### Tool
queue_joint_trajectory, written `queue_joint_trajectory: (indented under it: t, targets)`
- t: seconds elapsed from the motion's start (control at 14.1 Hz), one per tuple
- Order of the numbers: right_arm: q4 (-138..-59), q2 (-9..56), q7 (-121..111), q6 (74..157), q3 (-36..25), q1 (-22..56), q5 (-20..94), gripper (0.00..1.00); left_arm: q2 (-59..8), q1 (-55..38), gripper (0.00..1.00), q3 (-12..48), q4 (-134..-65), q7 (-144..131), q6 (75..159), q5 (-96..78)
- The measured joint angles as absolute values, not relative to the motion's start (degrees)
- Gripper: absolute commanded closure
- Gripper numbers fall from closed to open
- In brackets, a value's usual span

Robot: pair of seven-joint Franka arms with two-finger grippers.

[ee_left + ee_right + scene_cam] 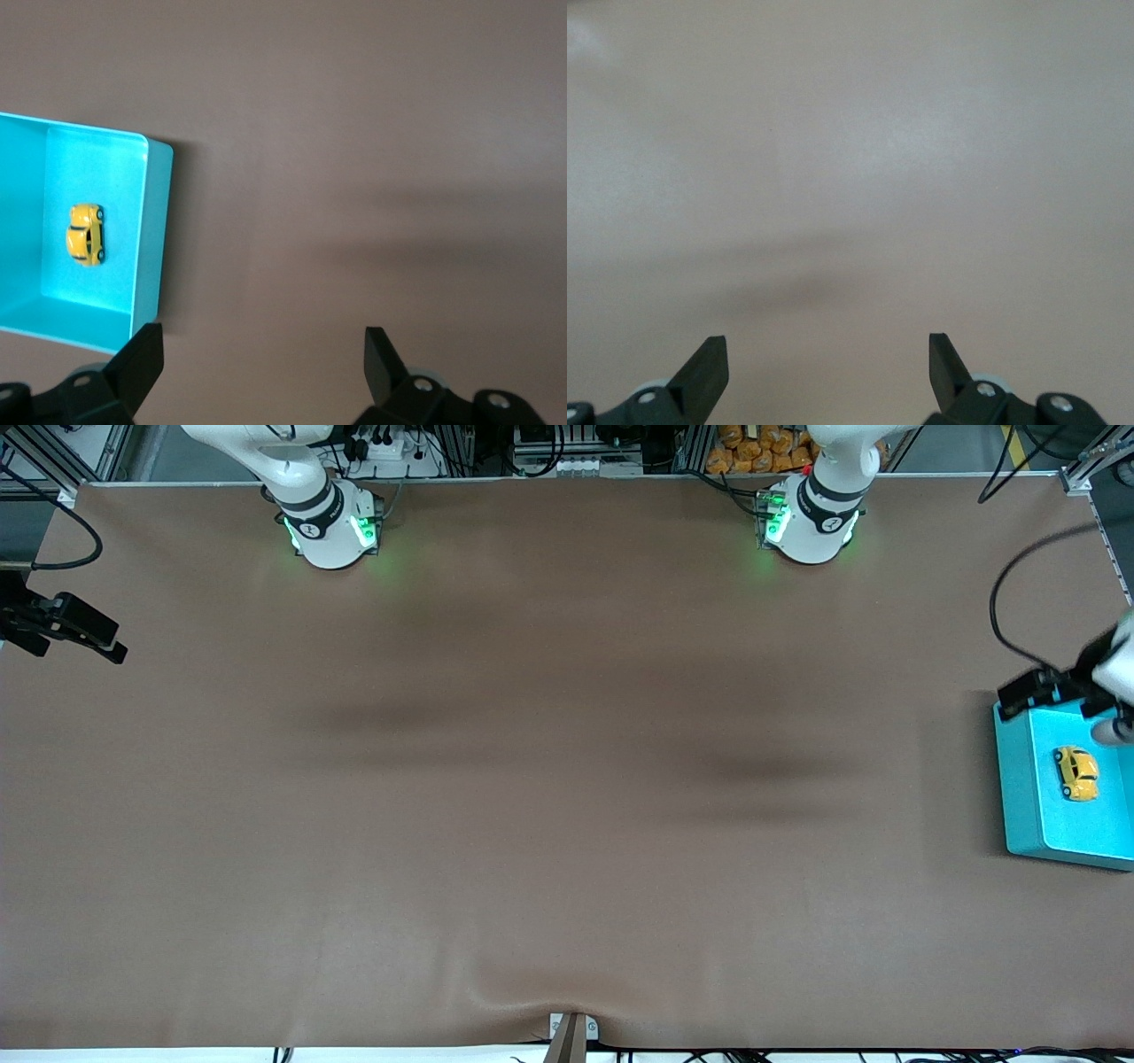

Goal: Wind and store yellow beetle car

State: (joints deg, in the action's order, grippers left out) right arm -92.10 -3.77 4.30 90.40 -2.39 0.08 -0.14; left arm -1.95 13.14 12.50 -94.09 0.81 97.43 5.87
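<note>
The yellow beetle car (1076,772) lies on the floor of the teal bin (1021,788), which stands at the left arm's end of the table. In the left wrist view the car (87,235) rests inside the bin (149,230), untouched. My left gripper (1059,689) hangs over the bin's edge that is farther from the front camera. It is open (263,354), with only bare table between its fingers. My right gripper (66,627) waits over the right arm's end of the table, open (828,354) and holding nothing.
A brown cover (549,779) spans the whole table. Both arm bases (332,527) stand along the edge farthest from the front camera. A small bracket (571,1032) sits at the nearest edge. A black cable (1019,593) loops above the bin.
</note>
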Motion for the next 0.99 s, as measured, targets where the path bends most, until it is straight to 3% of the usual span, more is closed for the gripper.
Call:
queue_joint_trajectory:
  t: [0.43,0.99]
  targets:
    - [-92.10,-3.77,4.30,90.40,-2.39,0.04,-0.14,0.00,4.81,3.65,0.00,6.44,-94.23,0.79,88.95,1.38]
    - [-92.10,-3.77,4.30,90.40,-2.39,0.02,-0.14,0.00,5.89,-1.11,0.00,4.48,-92.81,0.79,84.98,0.31]
